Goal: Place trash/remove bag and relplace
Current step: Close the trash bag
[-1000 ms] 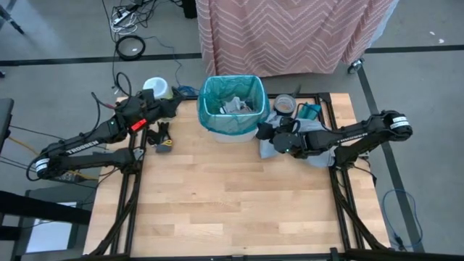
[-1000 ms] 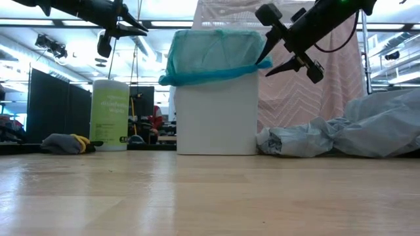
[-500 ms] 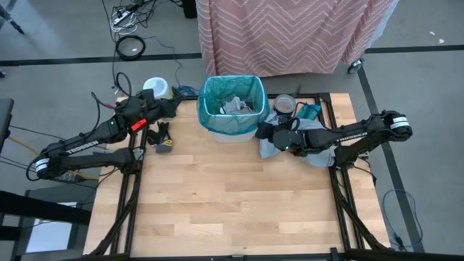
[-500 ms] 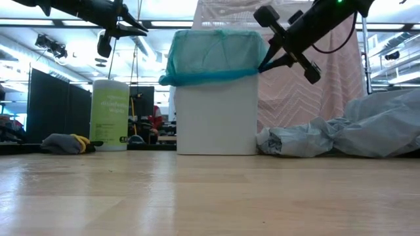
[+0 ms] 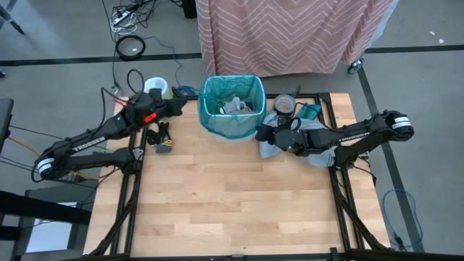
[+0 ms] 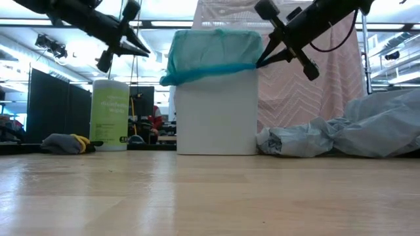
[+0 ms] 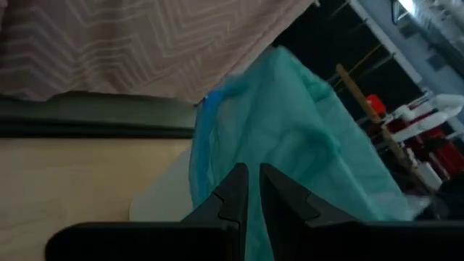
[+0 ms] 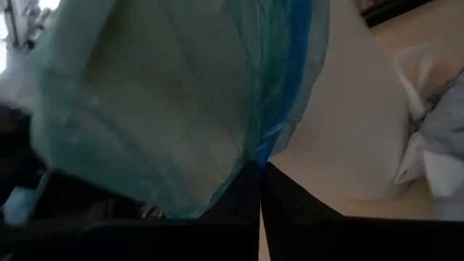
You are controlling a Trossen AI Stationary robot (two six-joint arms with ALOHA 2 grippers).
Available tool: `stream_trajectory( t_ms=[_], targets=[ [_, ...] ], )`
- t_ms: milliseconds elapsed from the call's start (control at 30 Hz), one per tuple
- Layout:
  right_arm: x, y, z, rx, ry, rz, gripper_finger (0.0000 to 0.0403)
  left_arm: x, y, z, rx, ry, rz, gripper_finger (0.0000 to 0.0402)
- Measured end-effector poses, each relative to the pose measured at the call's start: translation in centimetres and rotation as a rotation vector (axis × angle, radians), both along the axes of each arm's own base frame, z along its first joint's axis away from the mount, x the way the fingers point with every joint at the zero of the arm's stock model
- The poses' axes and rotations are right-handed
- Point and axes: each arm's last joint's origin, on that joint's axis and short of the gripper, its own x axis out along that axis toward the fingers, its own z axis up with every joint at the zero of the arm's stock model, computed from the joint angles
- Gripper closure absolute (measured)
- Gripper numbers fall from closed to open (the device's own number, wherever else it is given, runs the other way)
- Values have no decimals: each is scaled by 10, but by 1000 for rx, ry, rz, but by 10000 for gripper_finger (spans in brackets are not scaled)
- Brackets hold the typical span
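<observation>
A white bin [image 5: 233,134] stands at the table's far middle, lined with the teal bag [image 5: 217,116], whose top is folded down over the rim [image 6: 210,56]. Trash [image 5: 233,106] lies inside it as pale scraps. My right gripper [image 5: 261,133] is at the bin's near right corner, shut on the bag's overhang [image 6: 258,64]. My left gripper [image 5: 179,106] hovers left of the bin, above the table [image 6: 143,50]. Its fingers [image 7: 252,185] are nearly together with nothing between them, pointing at the bag [image 7: 290,123] without touching it. My right gripper pinches the lower edge of the bag's folded-down overhang [image 8: 262,154], by its blue hem, between the tips of its two fingers. The fingers come from the table's right, slanting slightly down. The bag stays stretched over the bin's rim.
A crumpled pale grey plastic bag [image 5: 319,151] lies right of the bin [image 6: 348,134]. A green wipe canister [image 6: 110,115] and a grey and yellow cloth [image 6: 64,142] sit at the far left. A tape roll [image 5: 284,104] lies behind the right gripper. A pink cloth [image 5: 290,32] hangs beyond the table.
My right gripper has shut on the bag's overhang edge at the bin's near right corner, staying in place. My left gripper has moved toward the bin and a little down, tipping its fingers downward.
</observation>
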Motion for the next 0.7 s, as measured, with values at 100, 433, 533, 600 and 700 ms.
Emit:
stream_trajectory(
  t_ms=[100,433,533,600,700],
  targets=[
    [-3,5,4,7,-17,22,402,5,5,-1,0,-11,-14,355],
    [-13,5,10,14,-18,-3,403,27,28,-19,-100,-35,-15,355],
    [-18,4,12,19,-5,-3,403,38,37,-16,-62,-124,-78,355],
    [-22,4,12,42,7,-12,403,43,41,-12,-45,-210,-109,355],
    [-30,3,11,79,26,-39,403,49,45,-6,-15,-321,-126,355]
  ],
)
